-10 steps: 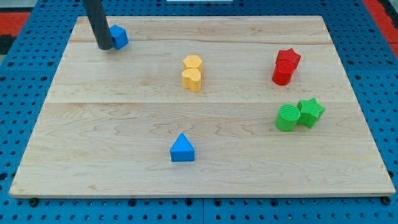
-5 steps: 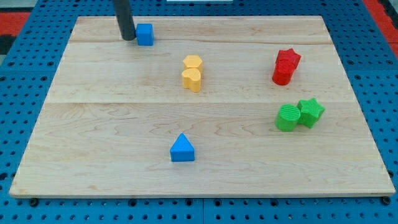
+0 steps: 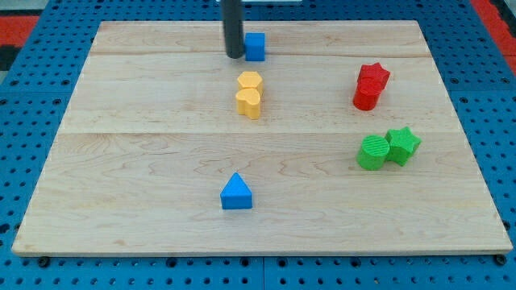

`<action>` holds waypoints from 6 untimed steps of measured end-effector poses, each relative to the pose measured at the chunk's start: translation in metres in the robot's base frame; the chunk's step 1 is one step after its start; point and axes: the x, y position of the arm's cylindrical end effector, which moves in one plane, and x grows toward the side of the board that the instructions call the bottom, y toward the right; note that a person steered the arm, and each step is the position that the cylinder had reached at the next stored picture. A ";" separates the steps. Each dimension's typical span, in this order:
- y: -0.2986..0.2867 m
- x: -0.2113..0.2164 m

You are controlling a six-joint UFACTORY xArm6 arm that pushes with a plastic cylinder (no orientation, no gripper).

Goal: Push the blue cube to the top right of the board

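Note:
The blue cube [image 3: 255, 46] sits near the view's top edge of the wooden board [image 3: 145, 161], about midway across. My tip [image 3: 234, 55] is on the board right against the cube's left side. The dark rod rises from there out of the view's top.
Two yellow blocks [image 3: 250, 93] stand together just below the cube. A red star [image 3: 374, 75] and a red cylinder [image 3: 365, 95] sit at the right. A green cylinder [image 3: 372, 153] and a green star [image 3: 402, 146] lie below them. A blue triangle [image 3: 236, 192] sits at the lower middle.
My tip and the blue cube have slid together to the view's right along the top of the board, from the top left to about the middle. The other blocks have not moved.

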 end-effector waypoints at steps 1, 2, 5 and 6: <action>0.042 -0.029; 0.039 -0.047; 0.065 -0.044; 0.086 -0.056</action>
